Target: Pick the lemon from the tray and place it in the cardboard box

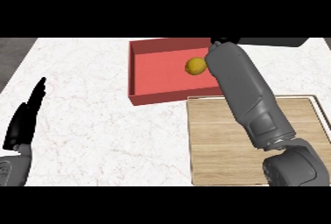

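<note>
Head view: the lemon (196,66) lies inside the red box (137,78) at upper centre, just beside the end of the right forearm (249,96), whose hand is hidden, so the state of its fingers cannot be told. The left hand (26,118) rests at the left edge, fingers straight. The wooden tray (220,144) sits lower right on the counter (97,131). Risk: the forearm masks the grasp, so the lemon may roll away against the box wall

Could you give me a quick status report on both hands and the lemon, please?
Left hand open, resting at left edge. Right hand hidden behind its forearm. Lemon inside red box, beside the forearm. Wooden tray bare.
</note>
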### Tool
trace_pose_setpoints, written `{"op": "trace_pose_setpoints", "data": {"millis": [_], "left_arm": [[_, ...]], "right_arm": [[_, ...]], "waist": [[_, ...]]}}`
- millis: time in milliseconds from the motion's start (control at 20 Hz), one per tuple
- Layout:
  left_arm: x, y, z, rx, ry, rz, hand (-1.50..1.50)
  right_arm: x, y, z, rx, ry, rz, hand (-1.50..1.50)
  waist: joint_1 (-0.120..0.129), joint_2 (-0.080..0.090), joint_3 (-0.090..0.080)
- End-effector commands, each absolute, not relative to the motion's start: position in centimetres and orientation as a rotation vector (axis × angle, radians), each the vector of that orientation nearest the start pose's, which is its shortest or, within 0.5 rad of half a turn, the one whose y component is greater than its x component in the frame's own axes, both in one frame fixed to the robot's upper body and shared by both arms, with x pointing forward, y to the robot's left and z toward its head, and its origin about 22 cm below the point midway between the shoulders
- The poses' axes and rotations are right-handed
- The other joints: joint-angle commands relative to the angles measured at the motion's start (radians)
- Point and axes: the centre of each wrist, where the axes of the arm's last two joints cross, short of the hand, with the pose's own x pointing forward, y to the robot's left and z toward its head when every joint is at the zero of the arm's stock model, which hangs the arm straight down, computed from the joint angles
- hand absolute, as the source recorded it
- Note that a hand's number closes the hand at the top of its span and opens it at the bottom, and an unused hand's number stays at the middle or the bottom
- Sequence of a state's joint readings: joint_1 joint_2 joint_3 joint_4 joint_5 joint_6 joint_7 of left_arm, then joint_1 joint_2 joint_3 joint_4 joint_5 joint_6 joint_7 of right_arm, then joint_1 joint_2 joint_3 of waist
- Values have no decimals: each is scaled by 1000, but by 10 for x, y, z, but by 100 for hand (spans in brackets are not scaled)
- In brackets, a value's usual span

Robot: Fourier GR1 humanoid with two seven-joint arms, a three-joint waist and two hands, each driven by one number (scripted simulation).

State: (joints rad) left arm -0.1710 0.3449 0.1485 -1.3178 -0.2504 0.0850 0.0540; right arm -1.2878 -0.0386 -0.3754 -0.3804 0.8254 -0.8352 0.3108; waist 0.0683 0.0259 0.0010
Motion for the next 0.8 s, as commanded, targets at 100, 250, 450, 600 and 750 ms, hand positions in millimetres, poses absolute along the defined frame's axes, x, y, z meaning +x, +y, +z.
{"op": "trace_pose_setpoints", "data": {"millis": [100,250,450,600,750], "left_arm": [[268,347,12,624,-1399,-229,0],[265,362,21,656,-1363,-226,0],[251,361,13,635,-1355,-196,0],[248,367,15,667,-1332,-189,0],[245,371,18,682,-1327,-180,0]], "right_arm": [[469,-132,155,-922,-1643,-199,-150],[462,-137,143,-874,-1655,-216,-150],[454,-173,142,-911,-1624,-252,-150],[433,-175,122,-904,-1606,-253,-150],[412,-213,114,-917,-1614,-211,-150]], "waist": [[-33,-15,0],[-60,-26,0],[-78,-34,-1],[-96,-42,-1],[-119,-51,-1]]}}
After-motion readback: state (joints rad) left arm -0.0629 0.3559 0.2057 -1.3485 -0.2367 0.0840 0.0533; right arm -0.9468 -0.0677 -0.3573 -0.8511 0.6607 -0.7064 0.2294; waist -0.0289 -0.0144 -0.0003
